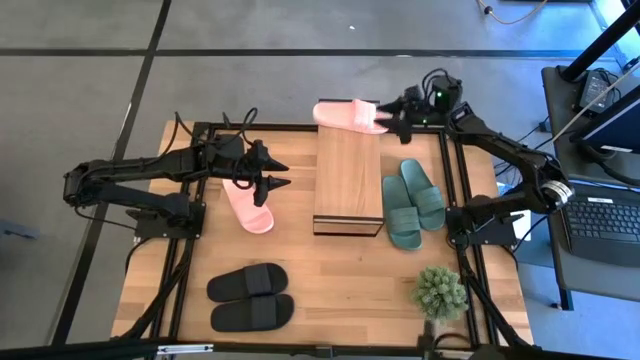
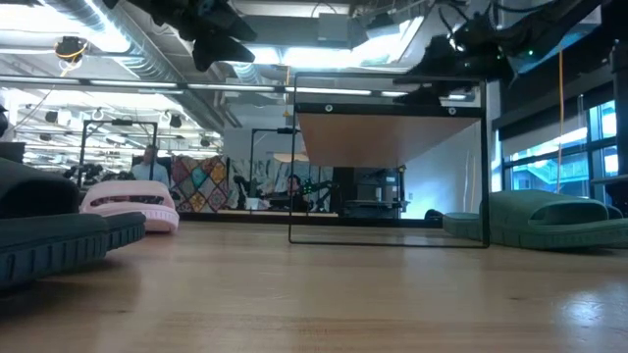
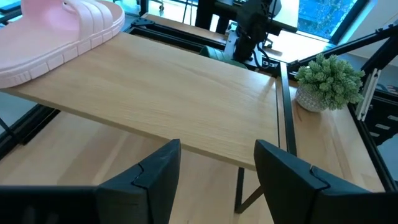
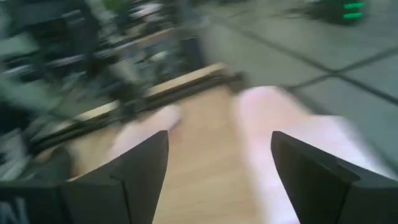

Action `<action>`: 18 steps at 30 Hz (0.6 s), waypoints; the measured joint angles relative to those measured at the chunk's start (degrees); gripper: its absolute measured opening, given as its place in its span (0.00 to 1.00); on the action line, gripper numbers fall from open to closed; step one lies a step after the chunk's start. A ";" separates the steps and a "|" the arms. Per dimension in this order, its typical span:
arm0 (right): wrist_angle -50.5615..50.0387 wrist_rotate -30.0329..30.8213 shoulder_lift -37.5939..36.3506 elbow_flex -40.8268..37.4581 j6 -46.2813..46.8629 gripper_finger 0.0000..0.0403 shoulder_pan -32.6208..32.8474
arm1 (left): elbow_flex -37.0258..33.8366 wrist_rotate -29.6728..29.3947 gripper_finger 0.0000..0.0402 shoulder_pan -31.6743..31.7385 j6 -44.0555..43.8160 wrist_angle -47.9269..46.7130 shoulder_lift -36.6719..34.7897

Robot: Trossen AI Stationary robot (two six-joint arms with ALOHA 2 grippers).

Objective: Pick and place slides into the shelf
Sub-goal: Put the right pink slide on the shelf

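Right arm: reaches from the table's right edge up and across to the shelf's far end, elbow bent near the right rail, wrist turned toward the shelf.
Right gripper [image 1: 388, 117]: fingers spread apart, empty; the tips sit just beside the toe end of a pink slide, and whether they touch it cannot be told.
Pink slide by the right gripper [image 1: 349, 114]: lies across the far end of the shelf [image 1: 348, 178], partly over its edge; in the right wrist view it shows as a pale pink blur [image 4: 298, 149] ahead of the open fingers.
Left arm: stretched from the table's left side toward the centre, forearm nearly level, raised above the tabletop.
Left gripper [image 1: 278, 170]: fingers parted, holding nothing, pointed at the shelf's left long side; the wrist view shows the two dark fingers [image 3: 155, 171] open toward the plank.
Second pink slide [image 1: 247, 204]: on the table just below and beside the left gripper, left of the shelf, angled.
Dark green slides [image 1: 412, 201]: side by side on the table right of the shelf, near the right arm's base.
Black slides [image 1: 250, 296]: a pair at the near left of the table, well apart from both grippers.
Potted plant [image 1: 441, 291]: near right corner of the table.
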 joint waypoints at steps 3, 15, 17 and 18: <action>-2.03 -0.21 0.20 0.00 0.53 0.70 3.89 | 0.00 0.00 0.49 0.00 0.00 0.00 0.02; -11.45 12.89 2.92 -0.02 -3.78 0.70 12.63 | 0.00 0.02 0.49 0.02 0.00 -0.02 0.02; -12.90 17.66 2.92 -0.02 -3.58 0.70 13.67 | 0.00 0.00 0.49 0.02 0.00 -0.04 0.02; -13.36 20.52 2.92 -0.02 -3.50 0.70 14.27 | 0.00 0.01 0.49 0.02 0.00 -0.04 0.02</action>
